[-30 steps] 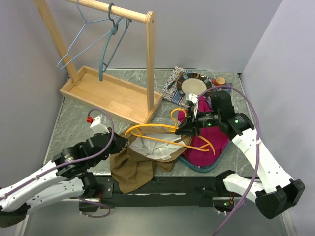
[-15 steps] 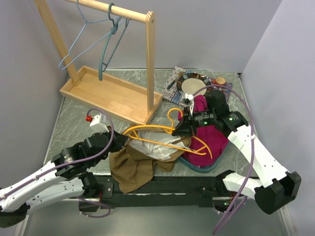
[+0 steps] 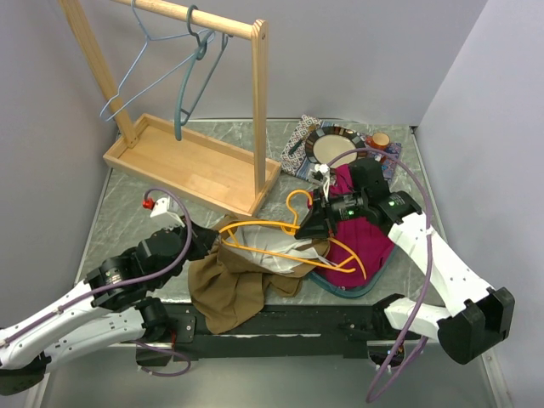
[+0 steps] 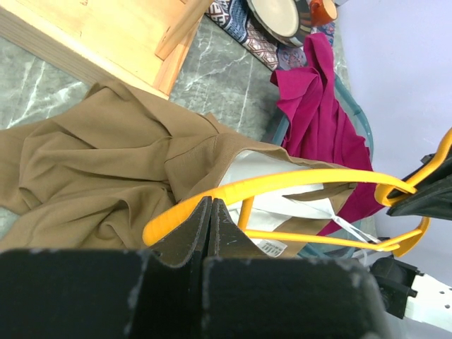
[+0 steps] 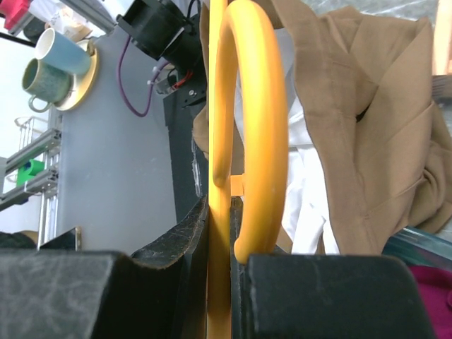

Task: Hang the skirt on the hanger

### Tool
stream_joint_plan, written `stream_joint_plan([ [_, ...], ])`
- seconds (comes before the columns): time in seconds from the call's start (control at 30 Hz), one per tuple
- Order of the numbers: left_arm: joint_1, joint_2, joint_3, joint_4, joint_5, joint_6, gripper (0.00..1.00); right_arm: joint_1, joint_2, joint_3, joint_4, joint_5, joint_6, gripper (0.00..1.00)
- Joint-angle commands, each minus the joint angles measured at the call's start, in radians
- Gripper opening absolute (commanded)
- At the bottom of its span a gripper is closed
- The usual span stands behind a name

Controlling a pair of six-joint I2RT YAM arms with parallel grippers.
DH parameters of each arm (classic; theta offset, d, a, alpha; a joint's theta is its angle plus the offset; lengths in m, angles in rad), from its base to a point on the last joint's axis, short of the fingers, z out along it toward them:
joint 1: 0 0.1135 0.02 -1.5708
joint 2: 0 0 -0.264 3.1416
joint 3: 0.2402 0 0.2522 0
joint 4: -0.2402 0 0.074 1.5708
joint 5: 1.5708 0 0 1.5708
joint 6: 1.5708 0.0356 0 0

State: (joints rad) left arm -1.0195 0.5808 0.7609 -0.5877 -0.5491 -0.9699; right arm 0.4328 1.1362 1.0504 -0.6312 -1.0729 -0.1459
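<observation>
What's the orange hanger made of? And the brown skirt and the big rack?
The curved orange hanger looks like smooth, glossy plastic: even colour, rounded bars. The crumpled brown skirt seems soft matte cloth: it folds and wrinkles. The pale clothes rack looks like bare wood: grain shows.

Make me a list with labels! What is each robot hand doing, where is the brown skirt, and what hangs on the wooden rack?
Right gripper: shut on the orange plastic hanger, at its hook end
Left gripper: shut, at the hanger's other end, by the skirt's edge
Brown cloth skirt: crumpled on the table, white lining showing, not hung yet
Wooden clothes rack: holds a light blue wire hanger and a teal wire hanger
</observation>
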Motion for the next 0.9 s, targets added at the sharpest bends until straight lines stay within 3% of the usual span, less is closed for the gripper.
stream_joint_plan([
  [0.0,0.006,0.017,0.011,0.049,-0.026,0.039,0.01,0.014,-0.004,0.01,0.013,-0.082,0.029,0.0],
  [0.87,0.006,0.042,-0.02,0.08,0.063,0.151,0.01,-0.005,0.045,0.135,-0.061,-0.073,-0.011,0.0],
])
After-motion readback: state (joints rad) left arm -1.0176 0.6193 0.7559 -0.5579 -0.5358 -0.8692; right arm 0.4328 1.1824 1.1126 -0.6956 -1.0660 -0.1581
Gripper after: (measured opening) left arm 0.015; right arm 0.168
